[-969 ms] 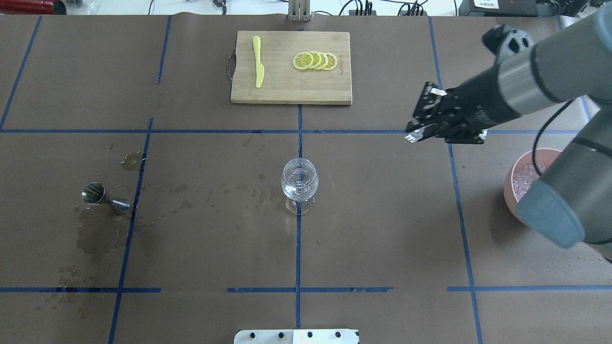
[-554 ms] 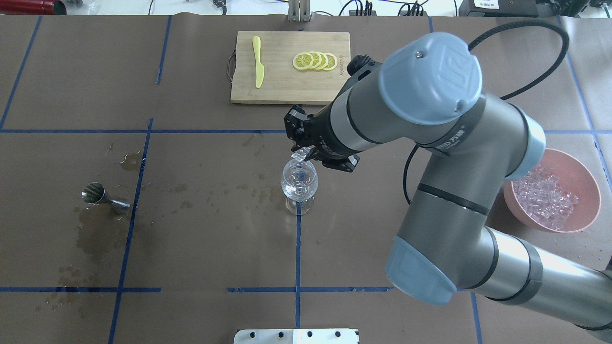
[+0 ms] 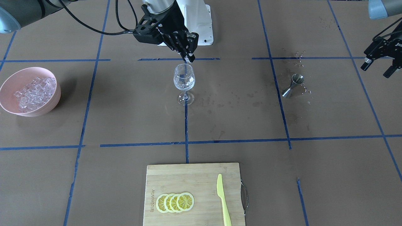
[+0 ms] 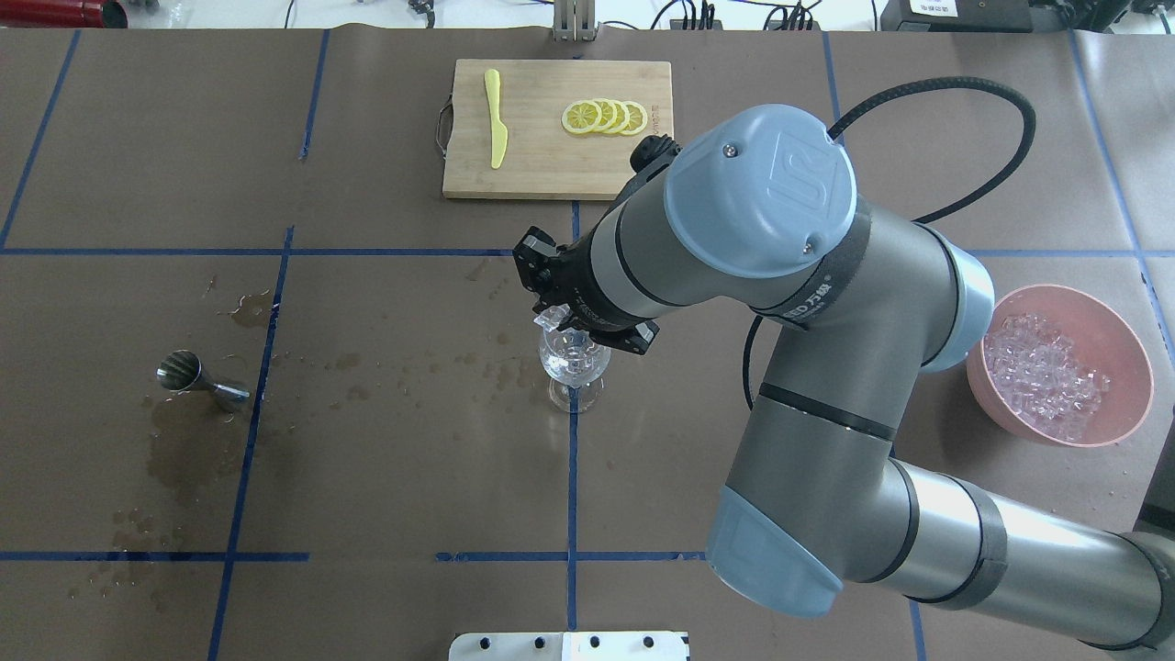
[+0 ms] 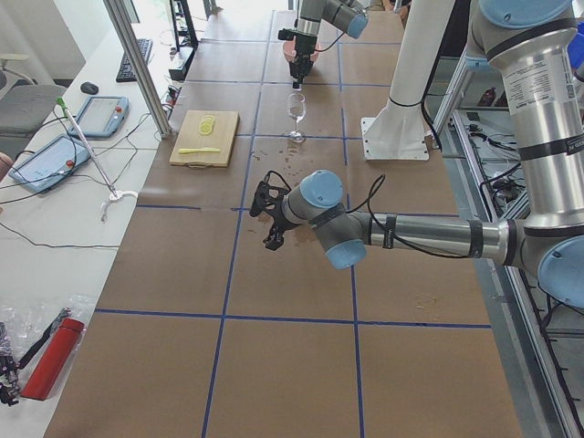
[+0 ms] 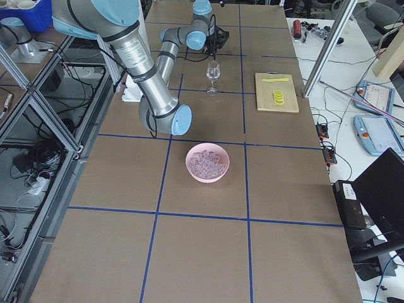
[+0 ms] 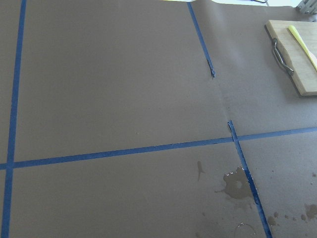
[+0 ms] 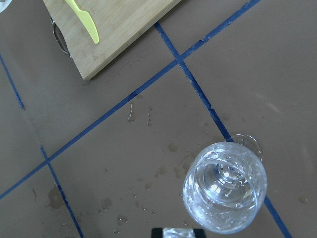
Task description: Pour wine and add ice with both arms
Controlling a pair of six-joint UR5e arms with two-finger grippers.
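Clear ice [image 4: 550,319] in right pincer [image 4: 547,310] overhead; front-facing adds left pincer [image 3: 376,70].

Far edge of table, overhead view: bamboo cutting board [image 4: 542,170], metal handle on its left end. On it, a yellow knife [image 4: 496,119] and four overlapping lemon slices [image 4: 605,117], apart from each other. Blue tape grid [image 4: 572,477] on brown cover [image 4: 138,138] — wet stains [image 4: 184,450] at left.

brown table [image 4: 367,459] gridded in blue tape [image 4: 147,252], pink bowl [image 4: 1127,367], clear ice [image 4: 1037,372], yellow lemon slices [image 4: 606,117] and knife [image 4: 497,124]
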